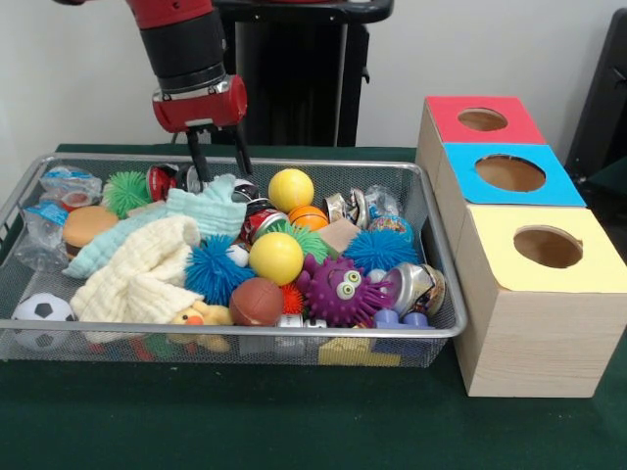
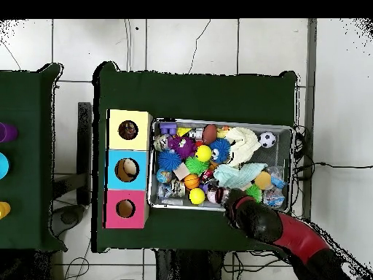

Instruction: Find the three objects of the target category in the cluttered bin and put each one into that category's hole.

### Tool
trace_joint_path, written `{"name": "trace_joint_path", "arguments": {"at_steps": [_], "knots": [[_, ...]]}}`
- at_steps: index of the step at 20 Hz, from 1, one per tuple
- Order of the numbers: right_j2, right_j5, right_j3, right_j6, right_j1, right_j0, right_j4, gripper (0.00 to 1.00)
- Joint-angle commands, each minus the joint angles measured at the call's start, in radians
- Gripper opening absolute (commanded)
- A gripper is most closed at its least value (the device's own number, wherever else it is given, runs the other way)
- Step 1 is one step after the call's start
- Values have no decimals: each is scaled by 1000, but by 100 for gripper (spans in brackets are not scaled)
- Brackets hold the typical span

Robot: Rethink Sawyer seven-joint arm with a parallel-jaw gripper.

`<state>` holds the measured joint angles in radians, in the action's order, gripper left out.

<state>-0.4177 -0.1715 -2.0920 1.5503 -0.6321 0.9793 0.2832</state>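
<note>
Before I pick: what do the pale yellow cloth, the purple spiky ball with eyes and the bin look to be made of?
Pale yellow cloth: soft fabric, waffle-like weave, matte, lying in folds. Purple spiky ball: probably rubber or soft plastic, slightly glossy, with stubby moulded spikes and googly eyes. Bin: metal wire mesh with a shiny rim; contents show through its wall.

We see a worktop (image 1: 294, 431) covered in dark green cloth. Two things rest directly on it: a wire mesh bin (image 1: 443, 257) heaped with toys, and just beside it a wooden box (image 1: 529, 338) with three round holes in its top. The box top is split into a red panel (image 1: 446, 116), a blue panel (image 1: 563, 186) and a yellow panel (image 1: 490, 245), one hole in each. In the overhead view the bin (image 2: 223, 206) and box (image 2: 129, 169) sit side by side near the middle of the green worktop (image 2: 197, 95)
</note>
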Motion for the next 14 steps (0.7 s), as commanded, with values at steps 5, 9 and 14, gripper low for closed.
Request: {"name": "trace_joint_path", "arguments": {"at_steps": [5, 9, 14], "knots": [[5, -97, 176, 113, 8, -52, -78, 100], [14, -67, 191, 116, 36, -63, -78, 100], [21, -27, 184, 123, 64, -59, -63, 100]]}}
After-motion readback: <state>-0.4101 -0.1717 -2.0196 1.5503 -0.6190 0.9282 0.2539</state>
